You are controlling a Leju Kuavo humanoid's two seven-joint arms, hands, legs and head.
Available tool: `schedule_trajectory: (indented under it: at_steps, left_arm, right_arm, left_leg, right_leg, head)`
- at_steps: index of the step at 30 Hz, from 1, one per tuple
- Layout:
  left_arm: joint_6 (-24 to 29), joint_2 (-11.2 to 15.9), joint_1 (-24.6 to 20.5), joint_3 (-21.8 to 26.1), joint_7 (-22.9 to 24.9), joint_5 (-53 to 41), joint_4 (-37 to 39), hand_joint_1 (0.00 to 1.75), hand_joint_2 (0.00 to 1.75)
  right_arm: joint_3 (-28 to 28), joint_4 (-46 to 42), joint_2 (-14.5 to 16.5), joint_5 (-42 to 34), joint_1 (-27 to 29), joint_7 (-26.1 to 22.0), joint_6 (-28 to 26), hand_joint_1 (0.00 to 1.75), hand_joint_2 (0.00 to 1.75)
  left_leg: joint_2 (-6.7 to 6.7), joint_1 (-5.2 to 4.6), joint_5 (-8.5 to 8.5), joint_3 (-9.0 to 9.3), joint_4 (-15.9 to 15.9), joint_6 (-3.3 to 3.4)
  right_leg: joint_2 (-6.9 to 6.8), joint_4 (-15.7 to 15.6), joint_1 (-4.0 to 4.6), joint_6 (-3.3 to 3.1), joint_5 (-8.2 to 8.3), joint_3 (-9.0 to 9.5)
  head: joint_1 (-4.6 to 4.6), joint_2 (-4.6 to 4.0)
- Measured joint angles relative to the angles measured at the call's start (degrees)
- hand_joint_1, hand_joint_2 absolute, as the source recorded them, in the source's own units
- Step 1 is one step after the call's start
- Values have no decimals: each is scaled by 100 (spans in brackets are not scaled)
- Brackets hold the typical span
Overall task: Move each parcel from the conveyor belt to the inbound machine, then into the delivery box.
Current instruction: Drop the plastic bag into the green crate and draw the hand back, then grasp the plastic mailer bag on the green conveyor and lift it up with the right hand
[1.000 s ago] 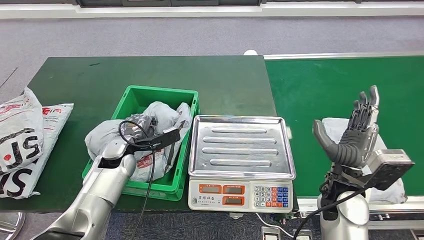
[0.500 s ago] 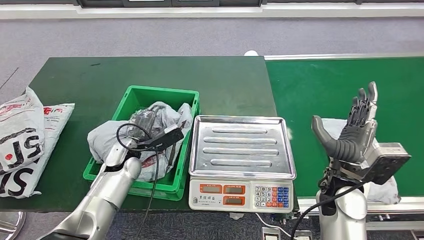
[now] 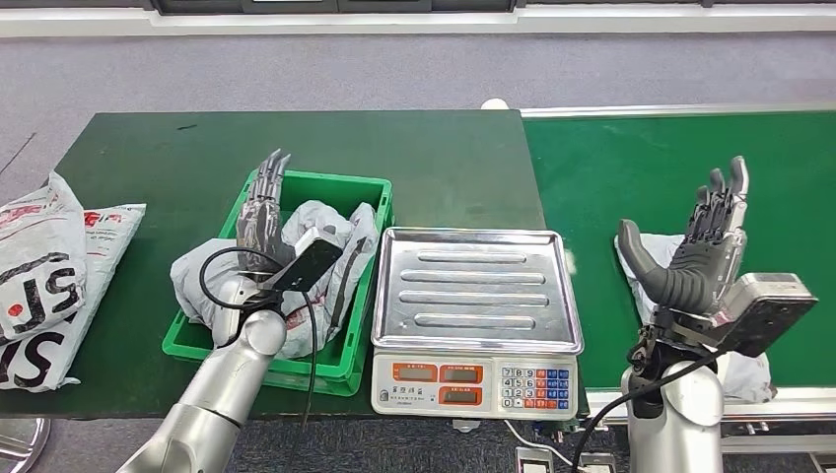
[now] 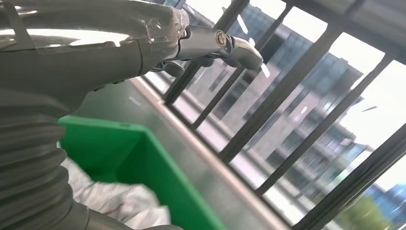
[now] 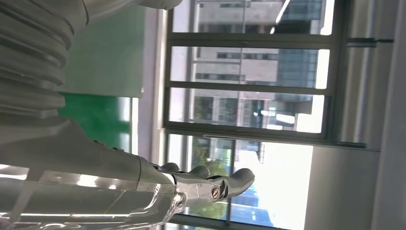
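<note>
Several grey plastic-bagged parcels (image 3: pixel 325 229) fill the green delivery box (image 3: pixel 360 340) on the dark green table. My left hand (image 3: pixel 262 209) is raised above the box's left side, fingers straight and apart, holding nothing. In the left wrist view its fingers (image 4: pixel 220 44) stretch out past the green box (image 4: pixel 139 153). Another grey parcel (image 3: pixel 759 370) lies on the green conveyor belt (image 3: pixel 641 168) at the right. My right hand (image 3: pixel 702 254) stands upright over that parcel, fingers spread, empty. The steel tray of the inbound machine (image 3: pixel 475 291) is bare.
White printed courier bags (image 3: pixel 44 276) lie at the table's left edge. One grey parcel (image 3: pixel 192 276) hangs over the box's left wall. The scale's keypad (image 3: pixel 537 386) faces me at the table's front edge. A black cable (image 3: pixel 311 345) loops from my left wrist.
My left hand has lifted out of the delivery box and opened its fingers upward, leaving the parcel in the box. The right hand stays upright over the belt parcel, barely shifted.
</note>
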Motion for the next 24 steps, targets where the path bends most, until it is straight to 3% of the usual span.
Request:
schedule_trajectory:
  at_steps: [2,5,7,10,16,21,24]
  left_arm:
    - [-142,-13,105,-1,-582,943,-165,0,175]
    - [-1294,-95,278,-35,-1168,2510,-320,0,175]
    - [-1889,-173,370,-89,-1343,3022,-348,0,175]
    - [-2209,-252,452,-164,-1466,3328,-366,0,175]
    - [-3242,-388,710,-453,-1564,4159,-691,0,175]
    - [-3331,-444,864,-673,-1418,4194,-1044,0,175]
    - [-3359,-446,943,-709,-1303,4189,-1217,0,175]
  right_arm:
    - [1,166,-27,102,-68,375,-101,0,175]
    - [-1,756,-125,421,-327,823,-444,0,175]
    - [-4,1165,-197,533,-496,864,-612,0,175]
    - [-8,1665,-269,715,-707,995,-813,0,175]
    - [-193,3217,-529,2012,-1342,2290,-1664,0,175]
    - [-303,4285,-747,2525,-1649,2806,-1644,0,175]
    - [-308,4743,-846,3125,-1802,3543,-1395,0,175]
  left_leg:
    - [1,0,0,0,0,0]
    - [-4,-2,1,-3,3,3]
    - [-11,-3,3,-9,6,5]
    - [-6,-5,3,-9,8,5]
    - [-8,-4,3,-12,8,5]
    - [-10,-5,1,-14,8,6]
    - [-8,-4,1,-14,7,6]
  right_leg:
    - [1,0,-1,0,0,-1]
    - [-5,-1,-3,1,0,-1]
    - [-12,-1,-3,4,2,-1]
    - [-6,-1,-5,6,5,-4]
    - [-8,-1,-4,6,5,-6]
    - [-8,-1,-4,7,5,-8]
    - [-7,-1,-3,6,4,-10]
  head:
    - [0,0]
    - [0,0]
    - [0,0]
    - [0,0]
    - [0,0]
    - [0,1]
    - [0,0]
